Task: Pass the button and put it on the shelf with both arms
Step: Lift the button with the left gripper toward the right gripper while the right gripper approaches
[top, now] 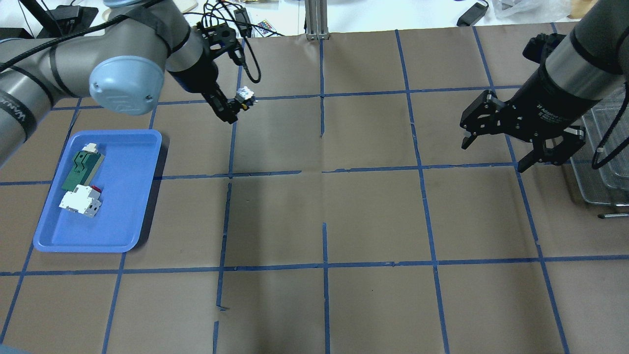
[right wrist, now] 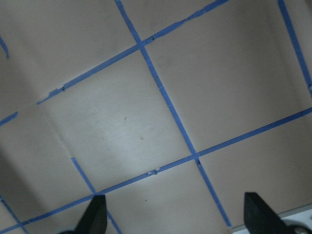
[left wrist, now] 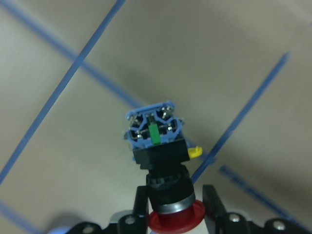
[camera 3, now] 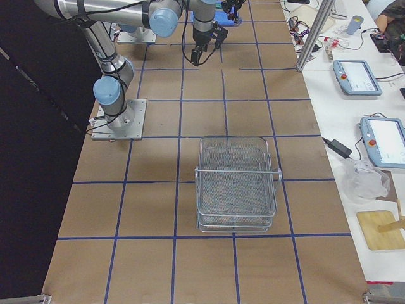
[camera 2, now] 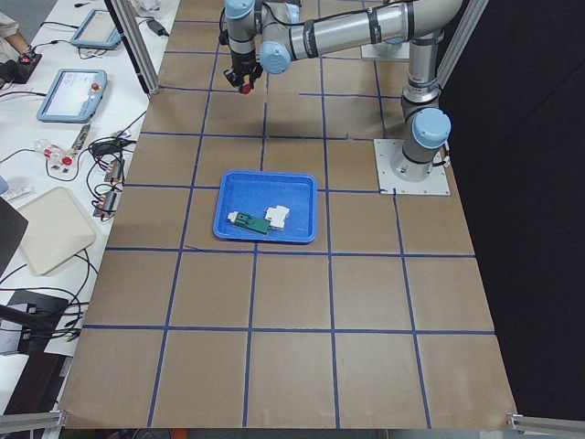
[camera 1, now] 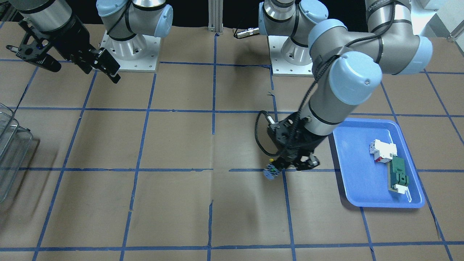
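Observation:
My left gripper (top: 235,105) is shut on the button (top: 244,94) and holds it above the brown table, to the right of the blue tray. In the left wrist view the fingers (left wrist: 139,200) clamp the red cap, and the button's (left wrist: 157,141) blue-green base points away from the camera. The button also shows in the front-facing view (camera 1: 271,172) under the left gripper (camera 1: 288,165). My right gripper (top: 523,147) is open and empty, in the air near the wire shelf (top: 607,162). The shelf shows whole in the exterior right view (camera 3: 235,183).
A blue tray (top: 123,221) at the left holds a white block with red marks (top: 78,202) and a flat green-and-white part (top: 81,169). Blue tape lines grid the brown table. Cables and operator gear lie beyond the far edge.

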Robot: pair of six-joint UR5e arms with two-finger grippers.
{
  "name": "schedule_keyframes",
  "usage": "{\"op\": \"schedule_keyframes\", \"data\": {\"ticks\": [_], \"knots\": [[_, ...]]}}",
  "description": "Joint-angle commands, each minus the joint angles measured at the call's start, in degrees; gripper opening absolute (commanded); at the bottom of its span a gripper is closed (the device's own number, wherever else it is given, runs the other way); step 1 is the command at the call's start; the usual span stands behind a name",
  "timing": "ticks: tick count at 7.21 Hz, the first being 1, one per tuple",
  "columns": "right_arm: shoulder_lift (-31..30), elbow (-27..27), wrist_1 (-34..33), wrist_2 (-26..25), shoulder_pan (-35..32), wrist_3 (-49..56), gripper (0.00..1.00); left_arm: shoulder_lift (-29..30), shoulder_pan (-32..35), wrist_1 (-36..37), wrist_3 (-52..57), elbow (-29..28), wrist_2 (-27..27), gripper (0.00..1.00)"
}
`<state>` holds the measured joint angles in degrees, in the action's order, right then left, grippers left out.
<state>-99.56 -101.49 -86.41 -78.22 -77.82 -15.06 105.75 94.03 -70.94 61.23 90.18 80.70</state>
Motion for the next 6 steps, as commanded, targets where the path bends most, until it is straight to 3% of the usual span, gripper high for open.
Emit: {"op": "schedule_keyframes", "data": {"ticks": [1, 3, 6], "knots": [[0.7, 1.0, 1.7, 12.4, 5.3, -10.3, 1.0, -0.7, 8.3, -1.0, 7.5, -2.0, -5.8, 0.0], [3.3, 3.7, 3.2, 21.2, 7.9, -19.4, 1.0, -0.4, 9.9, -1.3, 9.2, -2.5, -8.6, 0.0], [4.6, 4.3, 5.5, 28.9, 9.7, -25.2, 1.0, 1.9, 13.2, 5.3, 1.4, -2.3, -10.1, 0.0]]}}
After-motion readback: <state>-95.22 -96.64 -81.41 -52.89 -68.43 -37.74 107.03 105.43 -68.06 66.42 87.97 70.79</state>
